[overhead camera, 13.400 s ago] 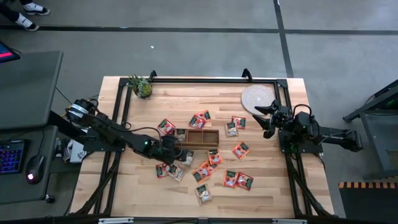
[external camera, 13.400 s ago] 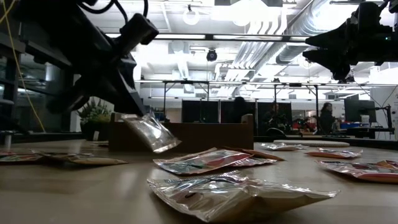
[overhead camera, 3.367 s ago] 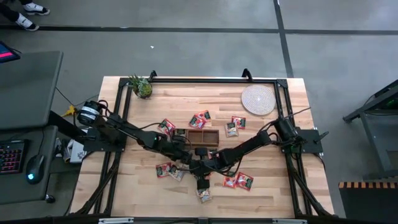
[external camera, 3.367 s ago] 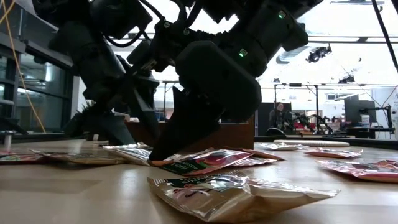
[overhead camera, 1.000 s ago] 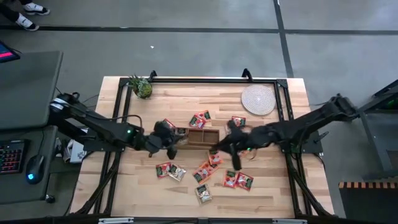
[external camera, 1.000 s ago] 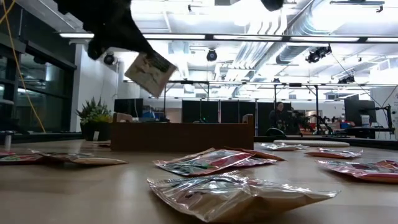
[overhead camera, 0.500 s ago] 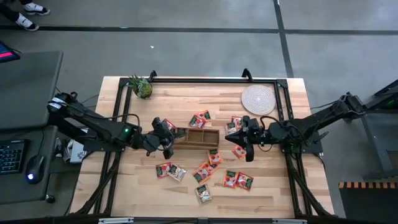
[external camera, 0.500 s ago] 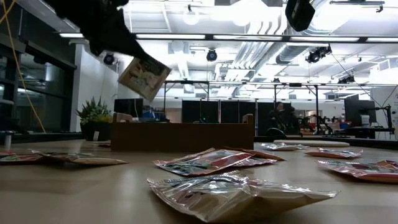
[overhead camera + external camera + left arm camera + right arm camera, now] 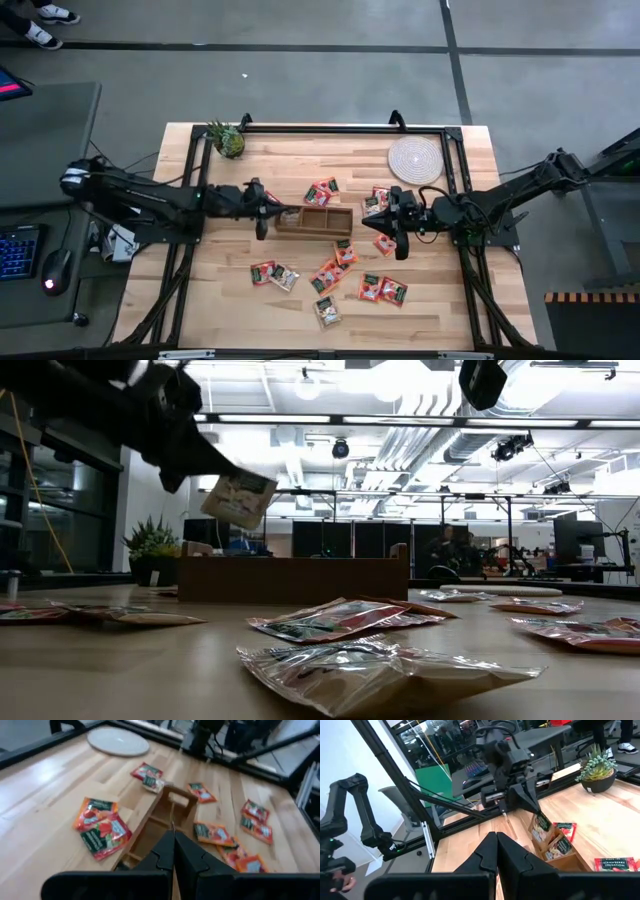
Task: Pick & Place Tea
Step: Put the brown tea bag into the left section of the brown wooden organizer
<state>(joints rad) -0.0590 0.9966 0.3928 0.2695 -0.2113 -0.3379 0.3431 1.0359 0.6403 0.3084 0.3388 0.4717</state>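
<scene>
The tea is several small orange-red sachets [image 9: 335, 268] lying flat around the long wooden box [image 9: 318, 220] mid-table. My left gripper [image 9: 264, 212] hangs over the box's left end, shut on one sachet [image 9: 238, 498], which also shows in the right wrist view as the held sachet [image 9: 540, 823]. At the box's right end, above a lying sachet [image 9: 385, 243], my right gripper [image 9: 388, 226] stays shut with nothing in it. My left gripper pinches the sachet's upper edge [image 9: 534, 814] between its two fingers. The fingers come from the table's left, slanting a little downward. The sachet hangs tilted below the fingertips [image 9: 205, 460], clear of the table and above the box's left end [image 9: 540, 837].
A round pale woven mat [image 9: 415, 160] lies at the far right and a small potted plant [image 9: 228, 140] at the far left. Black frame rails [image 9: 320, 128] run along the table's edges. Loose sachets [image 9: 383, 290] crowd the near middle of the table.
My left gripper has risen toward the box's left end with the sachet, its arm swinging toward the far edge and its wrist rolling, so the sachet hangs higher and is tilted differently. My right gripper has drawn back toward the table's right edge, then kept still.
</scene>
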